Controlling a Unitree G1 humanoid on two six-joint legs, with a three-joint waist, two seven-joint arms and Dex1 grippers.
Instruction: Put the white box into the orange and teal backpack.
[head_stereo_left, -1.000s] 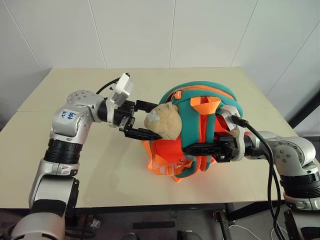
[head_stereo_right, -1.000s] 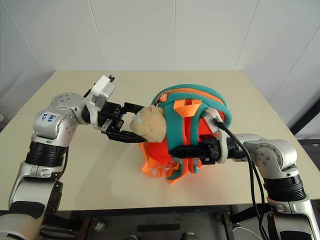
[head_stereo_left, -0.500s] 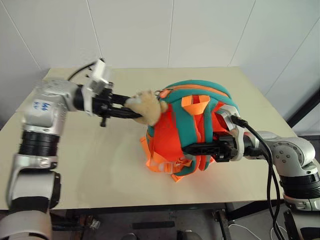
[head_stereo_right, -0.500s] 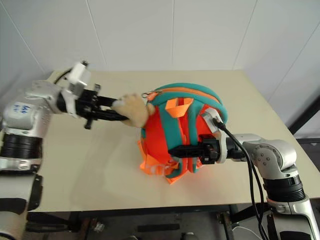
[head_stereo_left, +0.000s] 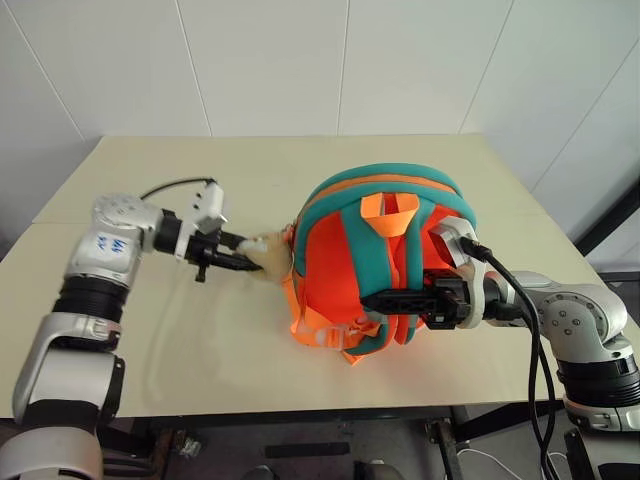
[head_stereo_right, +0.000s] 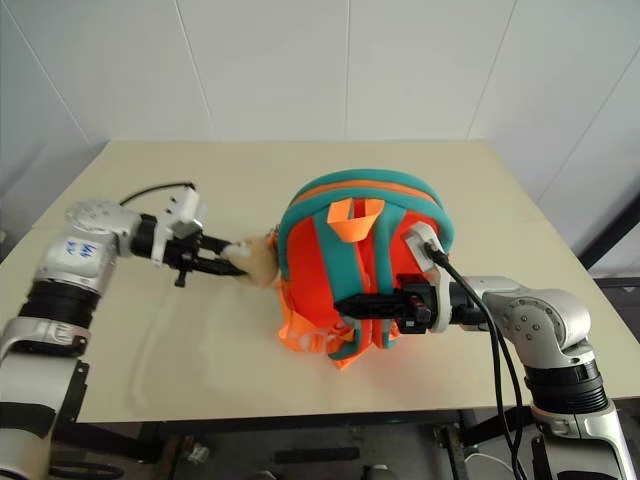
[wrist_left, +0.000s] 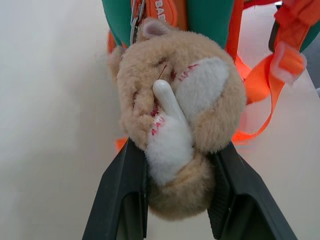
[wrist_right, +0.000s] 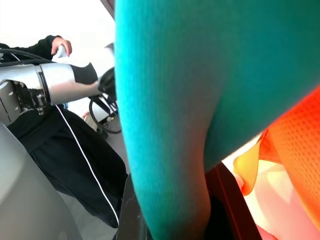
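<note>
Two grips are on the small rounded orange and teal backpack (head_stereo_left: 378, 262), which stands in the middle of the pale beige table (head_stereo_left: 180, 330) in the left eye view, strap side towards the camera. At left centre of that frame the left gripper (head_stereo_left: 237, 257) has its black fingers closed on the beige plush toy (head_stereo_left: 266, 254) that hangs at the bag's edge; at lower right centre the right gripper (head_stereo_left: 385, 299) reaches level across the front, nipped nearly shut on a teal strap (head_stereo_left: 431, 262). The right eye view gives the same layout, toy (head_stereo_right: 252, 262) at left centre. In the left wrist view the plush fills the centre, squeezed between both fingers (wrist_left: 122, 200), its clip running to the bag's zip pull at the top. In the right wrist view the teal strap (wrist_right: 165, 100) runs down the centre into the closed fingers, with a person's hand (wrist_right: 60, 46) at upper left. I judge the bag light, soft and floppy: toy and strap will stretch and slip, so the zip pull or the stiffer rim makes a surer hold. Where the flat white box lies I cannot tell.
</note>
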